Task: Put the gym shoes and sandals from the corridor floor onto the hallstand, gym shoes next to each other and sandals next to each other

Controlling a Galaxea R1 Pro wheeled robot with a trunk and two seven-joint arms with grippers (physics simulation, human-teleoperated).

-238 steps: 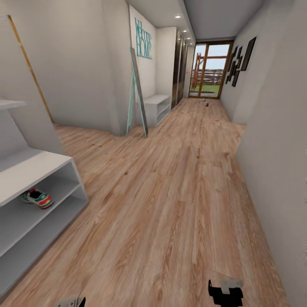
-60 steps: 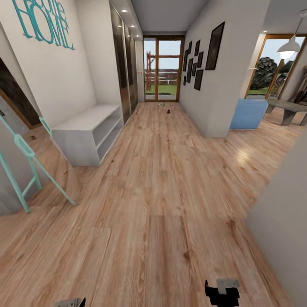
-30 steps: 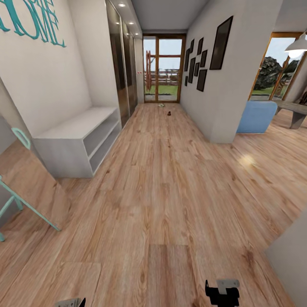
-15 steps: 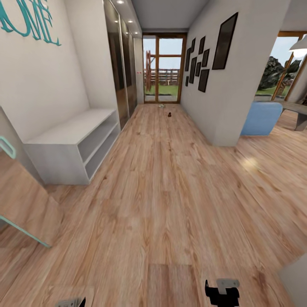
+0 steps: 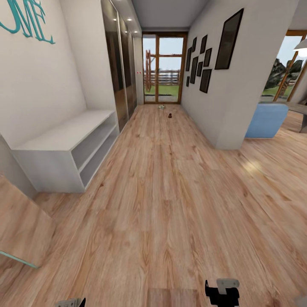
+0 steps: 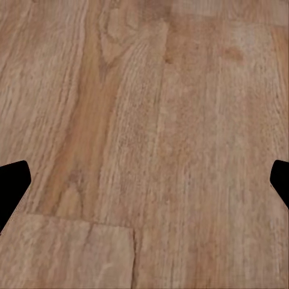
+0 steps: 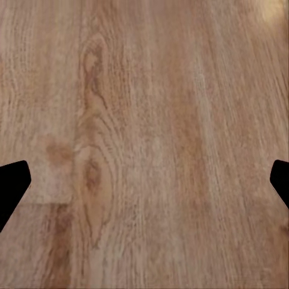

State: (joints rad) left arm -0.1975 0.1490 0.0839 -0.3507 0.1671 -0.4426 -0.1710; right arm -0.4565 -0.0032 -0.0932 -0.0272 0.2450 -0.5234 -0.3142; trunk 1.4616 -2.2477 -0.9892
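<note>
Corridor floor (image 5: 170,192) runs ahead to a glazed door (image 5: 164,68) at the far end. Low bench (image 5: 64,149) stands against the left wall; framed pictures (image 5: 204,55) hang right. Two small items (too distant to identify) lie on the floor before the door.

Right wrist camera looks down on the corridor floor (image 7: 150,120): light brown wood planks, grain running lengthwise, a dark oval knot pattern in one plank, a plank end seam beside one fingertip. The right gripper (image 7: 144,183) shows as two black fingertips (image 7: 12,183) at opposite edges, spread wide apart, bare floor between them. Nothing held.
</note>
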